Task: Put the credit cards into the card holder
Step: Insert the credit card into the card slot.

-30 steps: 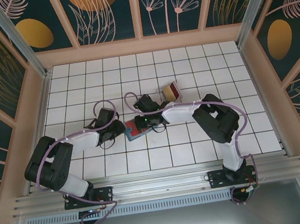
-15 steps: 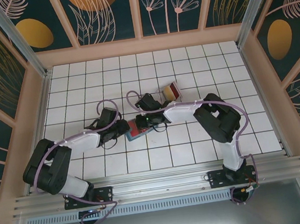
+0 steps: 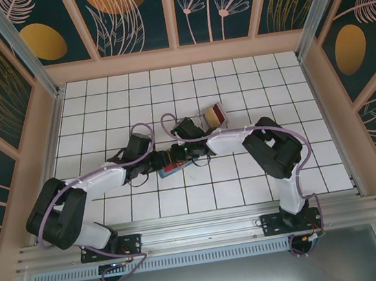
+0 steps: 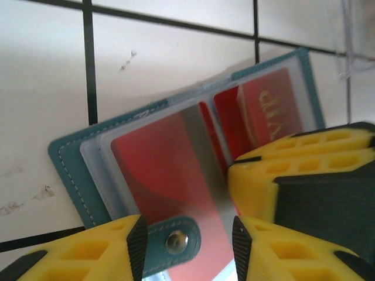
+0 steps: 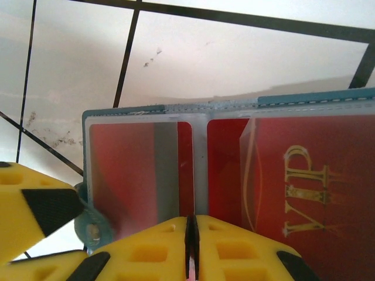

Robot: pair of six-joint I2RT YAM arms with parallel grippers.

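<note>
The card holder lies open and flat on the white tiled table. A plain red card sits in its sleeve at the snap-tab end, and a red VIP card lies on its other half. The left gripper stands at the holder's edge, fingers apart, astride the snap tab. The right gripper is at the holder's middle fold, fingers pressed together; I cannot tell whether they pinch anything.

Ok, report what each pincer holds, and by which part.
Left pincer: open astride the snap tab of the card holder, gripping nothing. Right pincer: shut at its middle fold; whether it pinches anything there cannot be told.
</note>
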